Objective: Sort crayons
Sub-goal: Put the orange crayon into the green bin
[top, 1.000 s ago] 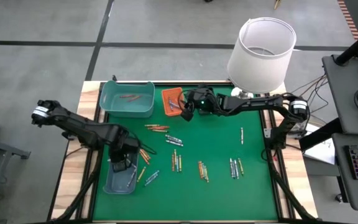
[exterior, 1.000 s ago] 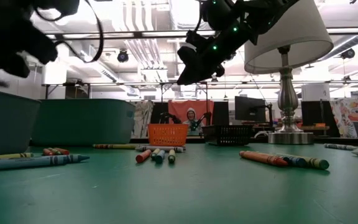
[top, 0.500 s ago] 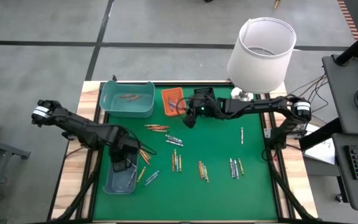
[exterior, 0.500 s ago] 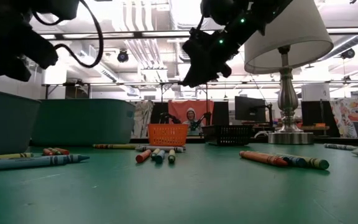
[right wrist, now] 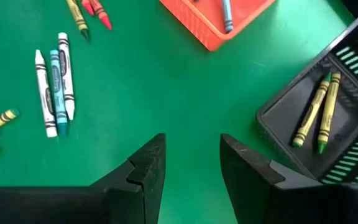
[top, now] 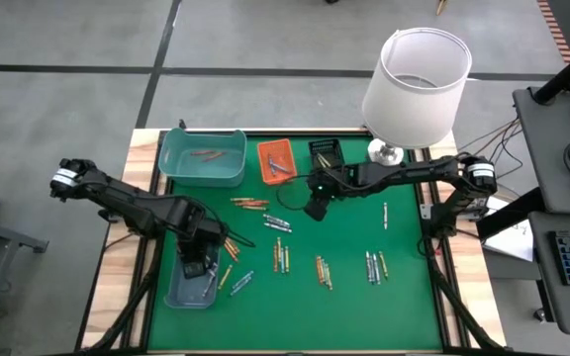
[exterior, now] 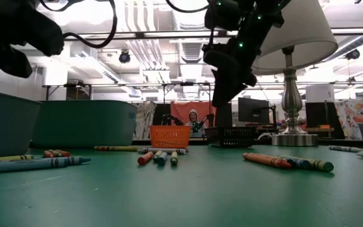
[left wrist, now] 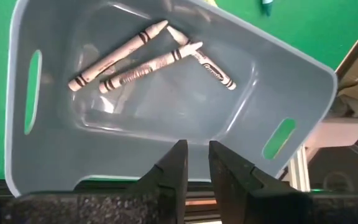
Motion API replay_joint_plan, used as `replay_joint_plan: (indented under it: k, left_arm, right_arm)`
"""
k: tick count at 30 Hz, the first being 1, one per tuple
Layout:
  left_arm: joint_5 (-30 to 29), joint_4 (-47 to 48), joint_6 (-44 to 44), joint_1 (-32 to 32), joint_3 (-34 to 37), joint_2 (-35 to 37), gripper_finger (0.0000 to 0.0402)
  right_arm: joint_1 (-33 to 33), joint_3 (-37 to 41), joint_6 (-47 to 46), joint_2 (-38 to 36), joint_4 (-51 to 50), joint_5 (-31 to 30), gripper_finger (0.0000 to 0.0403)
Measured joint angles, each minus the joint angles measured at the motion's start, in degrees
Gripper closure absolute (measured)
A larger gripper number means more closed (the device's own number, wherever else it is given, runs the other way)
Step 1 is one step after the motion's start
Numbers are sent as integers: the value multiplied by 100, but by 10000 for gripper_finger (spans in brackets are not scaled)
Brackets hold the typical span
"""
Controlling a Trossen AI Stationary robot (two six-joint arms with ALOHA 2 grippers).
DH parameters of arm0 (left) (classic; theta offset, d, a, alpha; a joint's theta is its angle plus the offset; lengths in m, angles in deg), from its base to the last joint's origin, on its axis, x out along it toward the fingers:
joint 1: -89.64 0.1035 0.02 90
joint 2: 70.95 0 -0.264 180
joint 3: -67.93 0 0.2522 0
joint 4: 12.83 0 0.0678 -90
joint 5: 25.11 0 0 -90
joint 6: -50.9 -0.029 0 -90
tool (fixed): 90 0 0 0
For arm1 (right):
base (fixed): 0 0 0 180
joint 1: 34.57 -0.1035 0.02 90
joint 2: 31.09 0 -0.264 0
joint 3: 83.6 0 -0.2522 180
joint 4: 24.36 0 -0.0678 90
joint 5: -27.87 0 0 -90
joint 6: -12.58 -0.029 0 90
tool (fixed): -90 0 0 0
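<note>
The green mat (top: 364,297) carries the loose crayons (top: 280,255) in small clusters across its middle, with more already in the teal bin (top: 204,168), orange basket (top: 275,161), black basket (right wrist: 319,127) and grey tray (left wrist: 166,118). They look light, stiff, slick and prone to rolling, so a pinch across the mid-length seems best. The right gripper (right wrist: 188,168) hangs over bare mat near the baskets, fingers parted, empty. The left gripper (left wrist: 194,165) hangs above the grey tray, fingers nearly together, gripping nothing
</note>
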Motion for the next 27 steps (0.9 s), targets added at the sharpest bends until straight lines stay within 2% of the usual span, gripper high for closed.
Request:
replay_joint_plan:
  k: [7, 14, 22, 27]
  left_arm:
    - [-227, 2, -163, 4, -24, 0, 354]
    - [-656, 2, -830, 9, -24, 0, 354]
    - [-1469, 15, -1637, 15, -277, 0, 354]
    - [-2065, 2, -2298, 17, -736, 4, 354]
  right_arm:
    - [0, 4, -236, -2, -385, -2, 264]
    - [5, 9, -765, -2, -1676, -7, 264]
    - [66, 170, -1716, -76, -3660, -263, 264]
    - [81, 552, -2014, -377, -3941, -396, 264]
